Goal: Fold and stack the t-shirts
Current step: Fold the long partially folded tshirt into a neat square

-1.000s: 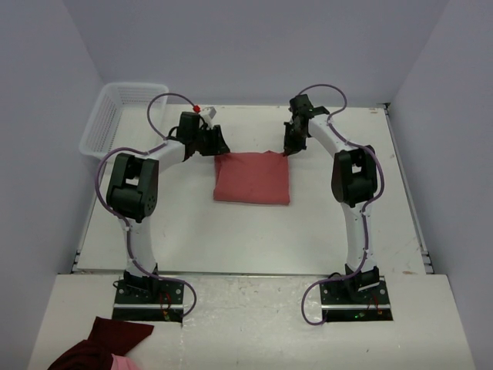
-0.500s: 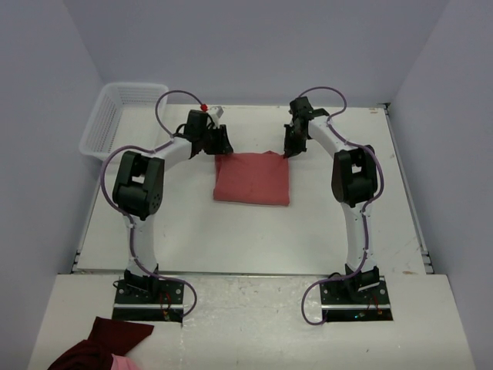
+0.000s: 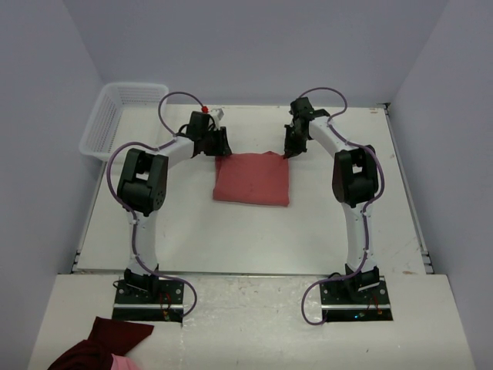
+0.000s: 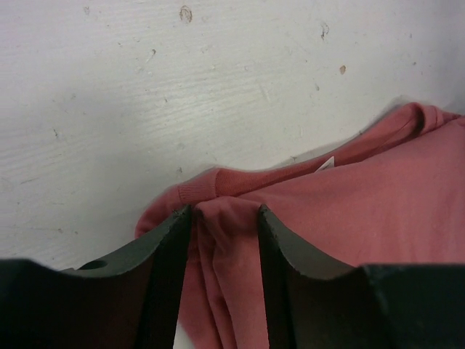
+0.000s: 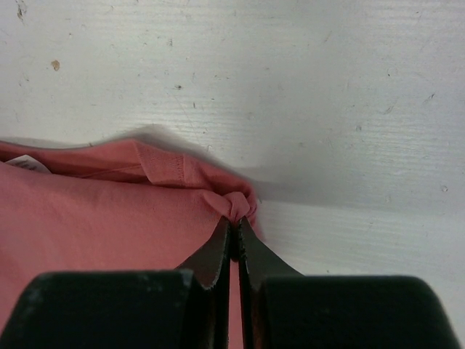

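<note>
On the table (image 3: 231, 231), the folded t-shirt (image 3: 253, 179) lies flat in the middle and has not shifted over the last second. The left gripper (image 4: 224, 211) has edged in to the shirt's far left corner. Its jaws are apart and straddle a ridge of cloth, seemingly closing. The right gripper (image 5: 235, 222) stays pinched shut on the far right corner. With both far corners nearly held, the next fold looks close.

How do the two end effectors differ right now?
The left end effector has jaws apart astride a fold of the t-shirt; the right end effector is shut on its cloth. Left sits at the far-left corner, right at the far-right. Both meet the same t-shirt.
</note>
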Robot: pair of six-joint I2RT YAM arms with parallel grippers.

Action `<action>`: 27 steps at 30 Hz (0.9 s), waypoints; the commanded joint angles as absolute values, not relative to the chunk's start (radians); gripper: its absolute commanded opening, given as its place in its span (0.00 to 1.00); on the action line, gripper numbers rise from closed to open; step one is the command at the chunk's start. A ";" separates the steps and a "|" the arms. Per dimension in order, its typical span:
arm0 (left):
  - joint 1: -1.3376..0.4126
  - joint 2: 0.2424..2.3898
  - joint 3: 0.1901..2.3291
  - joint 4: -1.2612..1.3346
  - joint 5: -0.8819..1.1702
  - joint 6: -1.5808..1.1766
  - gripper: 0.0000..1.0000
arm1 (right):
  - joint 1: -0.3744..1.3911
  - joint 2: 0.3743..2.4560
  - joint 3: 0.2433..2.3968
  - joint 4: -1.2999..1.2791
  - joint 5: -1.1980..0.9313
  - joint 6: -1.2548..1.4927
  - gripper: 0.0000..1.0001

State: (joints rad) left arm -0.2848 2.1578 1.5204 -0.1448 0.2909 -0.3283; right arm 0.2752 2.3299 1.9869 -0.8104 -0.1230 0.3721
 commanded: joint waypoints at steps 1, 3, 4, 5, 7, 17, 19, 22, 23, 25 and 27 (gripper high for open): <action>-0.299 2.112 1.516 -0.155 0.241 -0.295 0.45 | 0.275 2.257 1.974 -0.792 -0.152 0.357 0.00; -0.302 2.115 1.517 -0.163 0.229 -0.285 0.44 | 0.275 2.255 1.971 -0.787 -0.155 0.359 0.00; -0.304 2.120 1.517 -0.164 0.230 -0.285 0.42 | 0.275 2.255 1.971 -0.784 -0.156 0.362 0.00; -0.304 2.126 1.520 -0.169 0.232 -0.285 0.40 | 0.275 2.255 1.971 -0.785 -0.153 0.364 0.00; -0.307 2.134 1.523 -0.169 0.233 -0.287 0.32 | 0.275 2.255 1.974 -0.785 -0.152 0.364 0.00; -0.308 2.074 1.494 -0.129 0.224 -0.293 0.00 | 0.275 2.204 1.942 -0.766 -0.111 0.350 0.00; -0.310 2.005 1.456 -0.118 0.224 -0.302 0.00 | 0.275 2.163 1.912 -0.752 -0.104 0.350 0.00; -0.316 1.906 1.395 -0.103 0.201 -0.311 0.00 | 0.276 2.116 1.895 -0.759 -0.101 0.347 0.00; -0.316 1.884 1.379 -0.100 0.201 -0.314 0.00 | 0.276 2.103 1.887 -0.758 -0.103 0.345 0.00; -0.319 1.826 1.344 -0.098 0.198 -0.321 0.00 | 0.275 2.082 1.873 -0.765 -0.100 0.345 0.00; -0.325 1.790 1.313 -0.097 0.190 -0.322 0.00 | 0.276 2.054 1.859 -0.765 -0.110 0.342 0.00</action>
State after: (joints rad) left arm -0.3168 1.8900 1.3430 -0.1413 0.2199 -0.3145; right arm 0.2806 2.1479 1.8744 -0.7765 -0.1226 0.3676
